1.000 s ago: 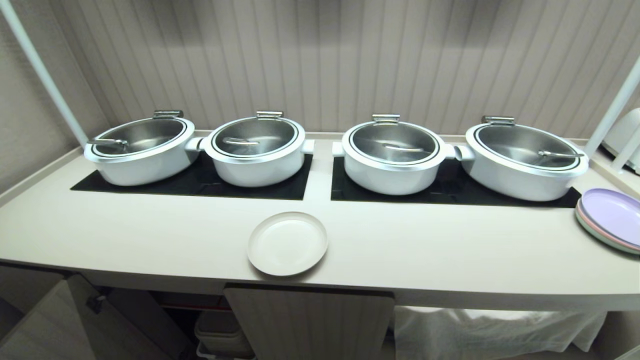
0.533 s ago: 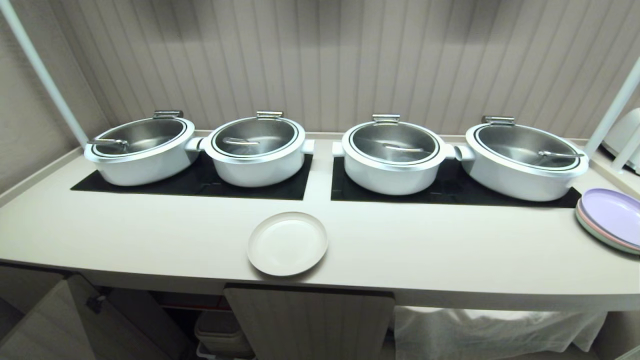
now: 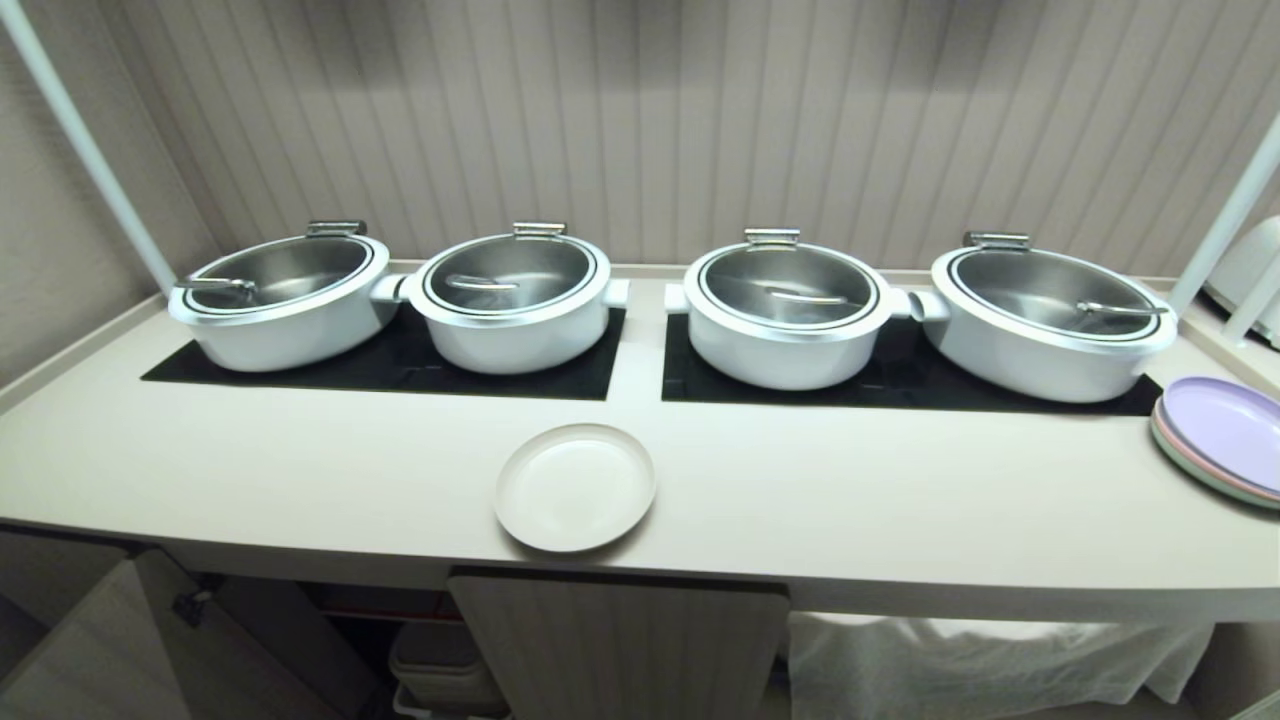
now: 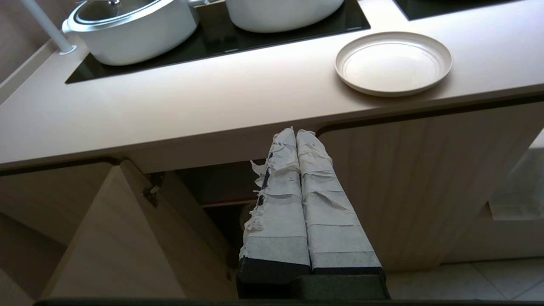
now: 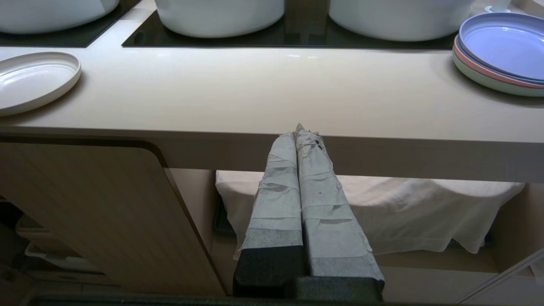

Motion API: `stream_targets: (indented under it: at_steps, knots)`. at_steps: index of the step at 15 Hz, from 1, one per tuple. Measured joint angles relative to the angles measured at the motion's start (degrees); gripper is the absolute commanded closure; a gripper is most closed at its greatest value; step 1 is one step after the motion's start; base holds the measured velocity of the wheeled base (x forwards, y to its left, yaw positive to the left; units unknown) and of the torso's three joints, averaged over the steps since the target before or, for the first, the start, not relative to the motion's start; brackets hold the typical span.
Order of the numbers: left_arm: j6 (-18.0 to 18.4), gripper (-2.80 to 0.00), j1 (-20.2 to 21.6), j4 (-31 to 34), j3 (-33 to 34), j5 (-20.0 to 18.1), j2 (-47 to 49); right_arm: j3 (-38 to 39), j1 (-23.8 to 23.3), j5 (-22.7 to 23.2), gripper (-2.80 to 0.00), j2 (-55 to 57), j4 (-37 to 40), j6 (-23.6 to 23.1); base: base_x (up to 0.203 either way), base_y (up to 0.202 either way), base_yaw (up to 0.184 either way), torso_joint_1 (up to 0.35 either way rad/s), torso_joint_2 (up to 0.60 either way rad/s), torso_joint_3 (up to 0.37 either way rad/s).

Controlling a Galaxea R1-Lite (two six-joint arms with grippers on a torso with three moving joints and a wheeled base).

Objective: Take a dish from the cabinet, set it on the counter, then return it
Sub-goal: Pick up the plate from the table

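You've got both arms low, below the table's (image 3: 300, 480) near edge & out of head view. Left end effector (image 4: 296, 132) is closed, empty, tips aimed up at the table edge by the cabinet (image 4: 425, 182) opening, left door swung open. Right end effector (image 5: 302, 129) closed too, empty, in front of the white cloth (image 5: 425, 212). Dish (image 3: 575, 487) sits flat on the table, near-centre, nothing in it. 4 lidded pots (image 3: 785, 315) on black panels at the far side; stacked plates (image 3: 1220, 435) far right.

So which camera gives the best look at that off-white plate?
The head view: the whole plate shows, unobstructed, on the counter. The left wrist view also shows it whole, from lower down; the right wrist view cuts it off at the edge.
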Motion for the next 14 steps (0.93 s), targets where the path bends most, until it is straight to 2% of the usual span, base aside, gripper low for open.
stream_targets:
  at_steps: [12,14]
  knots:
    - [0.18,0.00,-0.45,-0.63,-9.80,-0.23,24.58,0.00,0.00,0.05,0.00,0.00,0.01,0.02,0.000,0.000,0.000,0.000,0.00,0.000]
    - [-0.12,0.00,-0.45,-2.25,-10.87,-0.22,29.15,0.02,0.00,-0.01,0.00,0.00,0.00,0.00,0.000,0.000,0.000,0.000,0.00,0.000]
